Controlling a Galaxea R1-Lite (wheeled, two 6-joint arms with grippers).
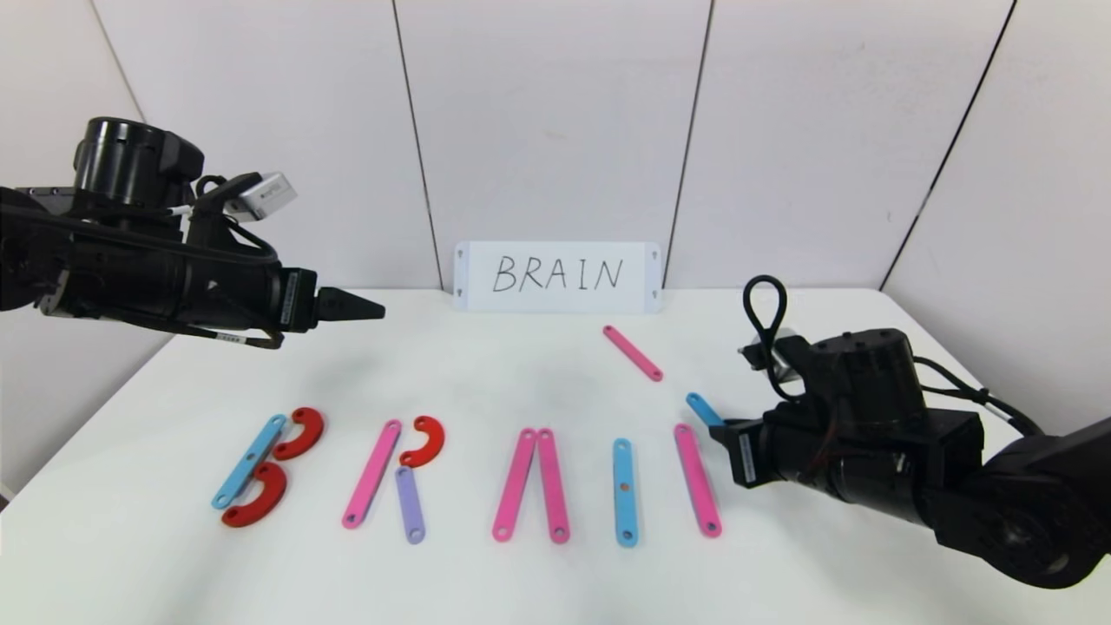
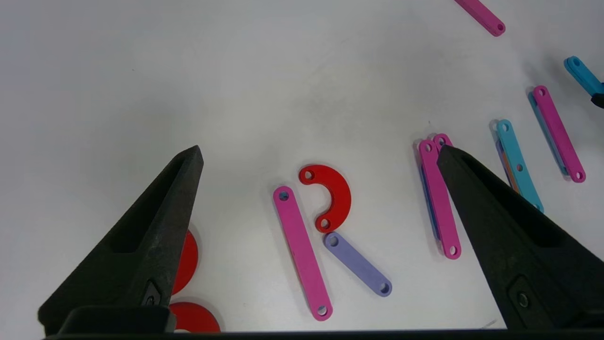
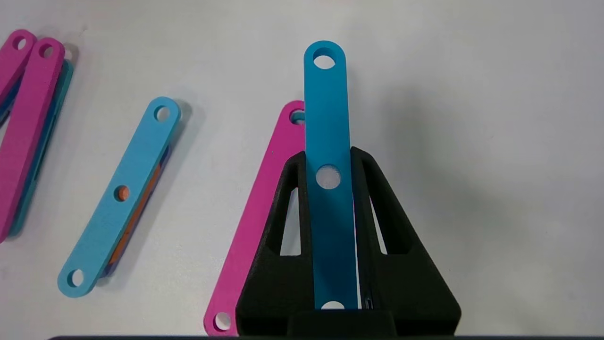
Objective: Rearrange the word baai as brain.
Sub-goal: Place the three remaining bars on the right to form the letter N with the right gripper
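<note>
The big letters lie in a row on the white table. A light-blue bar with two red curved pieces makes a B. A pink bar, a red curve and a lilac bar make an R. Two pink bars meet at the top, then come a light-blue bar and a pink bar. My right gripper is shut on another light-blue bar, held just above that pink bar's far end. My left gripper hangs open high over the R.
A white card handwritten BRAIN leans on the back wall. A loose pink bar lies slanted in front of it, right of centre. White wall panels close the table at the back and right.
</note>
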